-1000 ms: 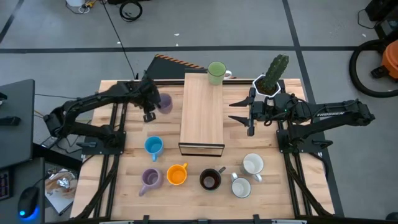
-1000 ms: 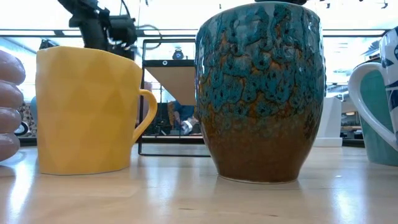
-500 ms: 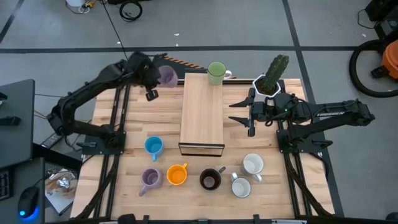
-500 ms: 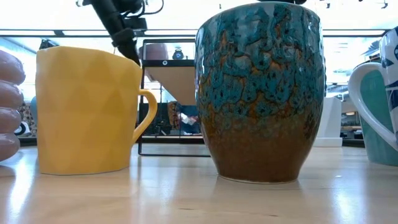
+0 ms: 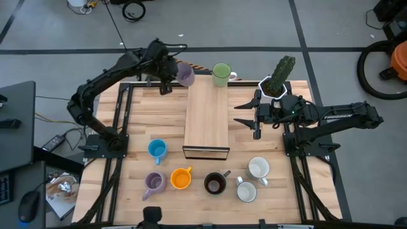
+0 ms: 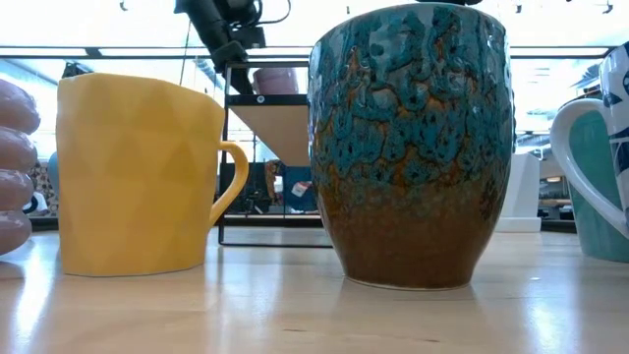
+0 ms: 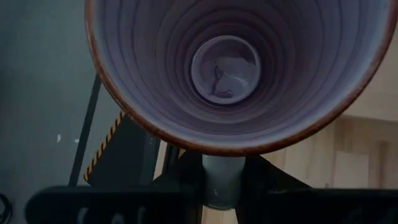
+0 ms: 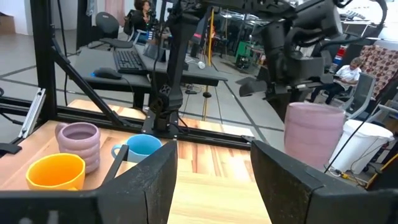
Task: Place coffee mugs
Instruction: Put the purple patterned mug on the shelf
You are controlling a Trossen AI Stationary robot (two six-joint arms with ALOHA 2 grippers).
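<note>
Since a second ago, left pincer (image 5: pixel 175 75) has carried the lilac mug (image 5: pixel 185 74), pinched, toward the shelf (image 5: pixel 206 114) at twelve o'clock, beside the green mug (image 5: pixel 221 74). Next: lower, release. Right pincer (image 5: pixel 254 117) waits spread.

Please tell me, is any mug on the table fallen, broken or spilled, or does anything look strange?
Nothing stands out. The mugs on the table stand upright and look whole, with no spill visible. The lilac mug is off the table only because the left claw holds it near the wooden stand, beside the green mug. The right claw waits open.
</note>
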